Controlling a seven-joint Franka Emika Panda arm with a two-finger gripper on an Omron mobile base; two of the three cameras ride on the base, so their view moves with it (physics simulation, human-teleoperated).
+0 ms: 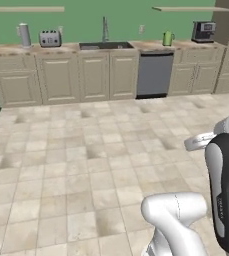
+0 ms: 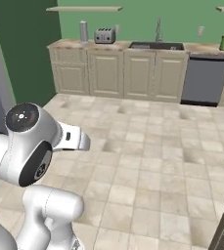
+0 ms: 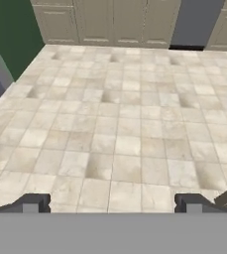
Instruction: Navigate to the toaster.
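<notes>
The toaster (image 1: pixel 50 38) is a small silver-grey box on the far counter, left of the sink; in the right base view the toaster (image 2: pixel 104 35) sits at the upper middle. A wide stretch of tiled floor lies between me and that counter. My gripper (image 3: pixel 112 204) is open, its two dark fingertips (image 3: pixel 33 203) set wide apart at the bottom of the hand view, with only floor tiles between them. The folded arm rises at the lower right of the left base view.
A tall grey cylinder (image 1: pixel 24 35) stands left of the toaster. The sink (image 1: pixel 106 45) with its faucet, a grey dishwasher (image 1: pixel 154 75), a green kettle (image 1: pixel 168 38) and a coffee machine (image 1: pixel 203 31) line the counter. A dark green wall (image 2: pixel 20 53) bounds the left side.
</notes>
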